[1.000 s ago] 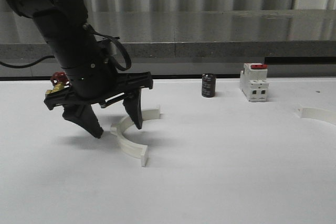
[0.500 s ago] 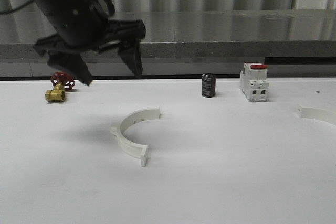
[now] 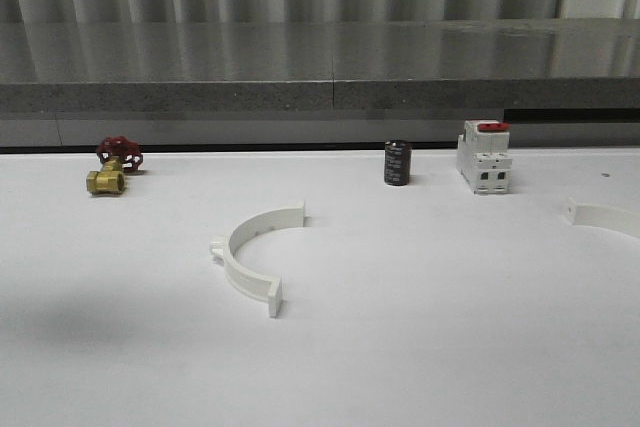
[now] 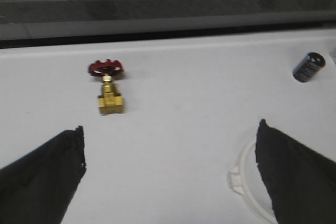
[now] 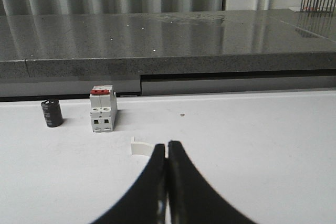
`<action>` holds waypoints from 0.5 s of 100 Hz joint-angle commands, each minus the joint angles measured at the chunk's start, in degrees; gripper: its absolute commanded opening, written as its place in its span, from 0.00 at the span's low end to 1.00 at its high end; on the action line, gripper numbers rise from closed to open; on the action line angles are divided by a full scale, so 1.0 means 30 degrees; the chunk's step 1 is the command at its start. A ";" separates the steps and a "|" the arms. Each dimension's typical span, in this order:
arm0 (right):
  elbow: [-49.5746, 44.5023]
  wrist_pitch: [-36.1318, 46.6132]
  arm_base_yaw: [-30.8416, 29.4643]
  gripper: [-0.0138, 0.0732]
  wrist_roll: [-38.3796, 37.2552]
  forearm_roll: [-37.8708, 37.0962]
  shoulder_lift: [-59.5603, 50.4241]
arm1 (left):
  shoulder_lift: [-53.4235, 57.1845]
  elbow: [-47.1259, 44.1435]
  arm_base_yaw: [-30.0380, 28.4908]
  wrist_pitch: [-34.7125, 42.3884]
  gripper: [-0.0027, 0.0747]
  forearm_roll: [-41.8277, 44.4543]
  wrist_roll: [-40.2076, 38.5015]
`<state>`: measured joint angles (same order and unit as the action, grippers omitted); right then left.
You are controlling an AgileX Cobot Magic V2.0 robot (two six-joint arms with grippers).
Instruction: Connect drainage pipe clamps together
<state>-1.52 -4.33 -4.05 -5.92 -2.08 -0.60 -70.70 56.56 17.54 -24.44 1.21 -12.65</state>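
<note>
One drainage pipe clamp (image 3: 250, 252), a white half-ring with flat end tabs, lies on the white table left of centre, its open side facing right. The other clamp (image 3: 605, 217) lies at the table's right edge, partly cut off. My left gripper (image 4: 169, 126) hangs open high above the table with nothing between its fingers. The first clamp (image 4: 244, 174) shows just inside one black finger (image 4: 294, 171). My right gripper (image 5: 167, 144) is shut, its tips pressed together well above the table. One end tab of the second clamp (image 5: 140, 148) peeks out beyond them.
A brass valve with a red handwheel (image 3: 115, 165) sits at the back left. A black cylinder (image 3: 397, 163) and a white breaker with a red switch (image 3: 485, 157) stand at the back, centre right. A grey counter (image 3: 330, 67) runs behind the table.
My left arm has risen from beside the first clamp, up and to the left, until only a dark tip shows in the front view's corner. The clamp has stayed in place.
</note>
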 commanded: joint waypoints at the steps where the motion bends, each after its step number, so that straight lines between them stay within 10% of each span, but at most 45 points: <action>1: 0.0287 0.1677 -0.0072 0.08 0.0137 -0.0142 -0.0379 | 0.2297 -0.1251 -0.1091 0.2411 0.86 0.0193 0.0034; 50: 0.0287 0.1753 -0.0072 0.08 0.0137 -0.0142 -0.0379 | 1.2789 -0.9886 -0.2184 0.3761 0.83 0.0557 0.0064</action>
<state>-1.52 -4.33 -4.05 -5.92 -2.08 -0.60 -37.29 27.59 11.10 -18.24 2.82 -12.52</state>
